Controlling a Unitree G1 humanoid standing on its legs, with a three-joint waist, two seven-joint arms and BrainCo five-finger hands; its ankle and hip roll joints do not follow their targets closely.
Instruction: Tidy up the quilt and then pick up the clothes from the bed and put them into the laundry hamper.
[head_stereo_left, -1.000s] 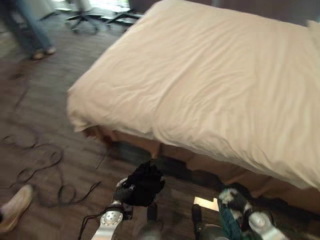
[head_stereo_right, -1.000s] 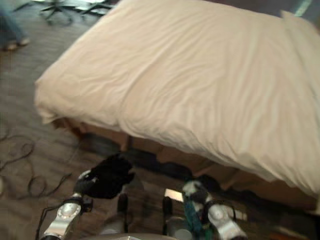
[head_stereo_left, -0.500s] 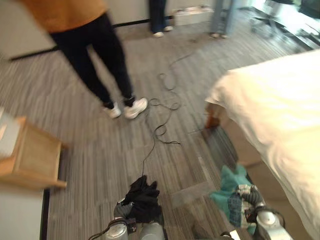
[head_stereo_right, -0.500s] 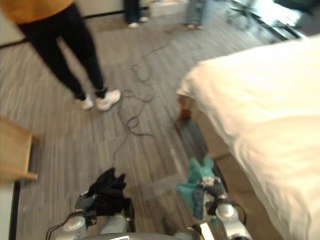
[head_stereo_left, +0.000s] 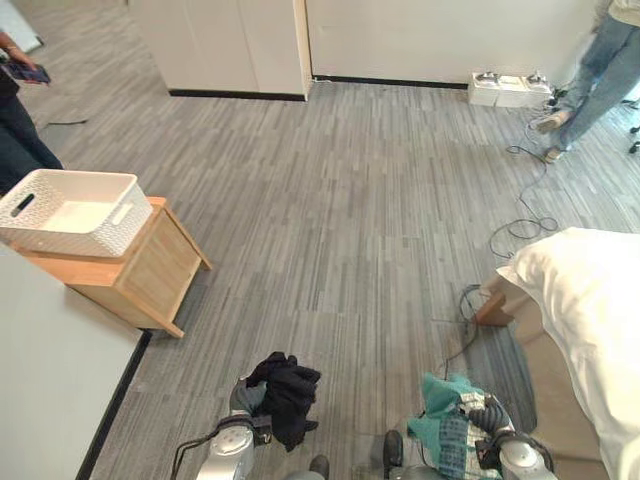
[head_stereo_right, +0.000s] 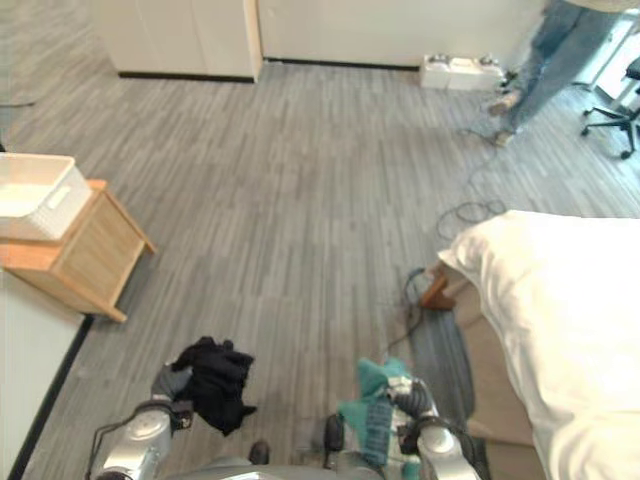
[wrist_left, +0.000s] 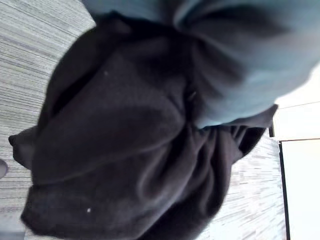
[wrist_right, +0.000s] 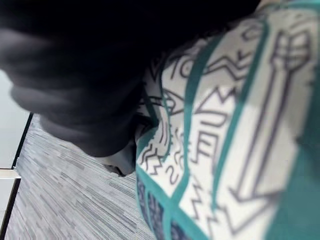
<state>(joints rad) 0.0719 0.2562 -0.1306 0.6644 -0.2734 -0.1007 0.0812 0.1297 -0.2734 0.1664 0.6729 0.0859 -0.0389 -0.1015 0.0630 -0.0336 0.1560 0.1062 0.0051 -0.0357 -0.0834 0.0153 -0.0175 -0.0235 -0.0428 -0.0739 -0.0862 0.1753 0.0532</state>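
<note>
Grey plank floor (head_stereo_left: 340, 210) was seen across most of both head views. A bed corner with the white quilt (head_stereo_left: 590, 300) lying on it was seen at the right edge, well apart from the hamper. White cabinets (head_stereo_left: 225, 45) were seen against the far wall. A low wooden stand (head_stereo_left: 135, 275) was seen at the left, with the white laundry hamper (head_stereo_left: 68, 210) resting on top of it; no clothes could be made out inside. A person in jeans (head_stereo_left: 600, 70) was seen at far right, and part of another person (head_stereo_left: 15, 120) at far left beside the hamper. A white box (head_stereo_left: 510, 88) was seen on the floor by the far wall. The black garment (head_stereo_left: 287, 392) was seen bunched up and held in the left hand (head_stereo_left: 242, 400), fingers closed on the cloth; the left wrist view was taken up by the dark fabric. The teal patterned garment (head_stereo_left: 440, 425) was seen gripped in the right hand (head_stereo_left: 483, 418), fingers curled round it; the printed cloth was seen close up in the right wrist view. Both garments were held low and near the robot, off the bed, well apart from the hamper.
</note>
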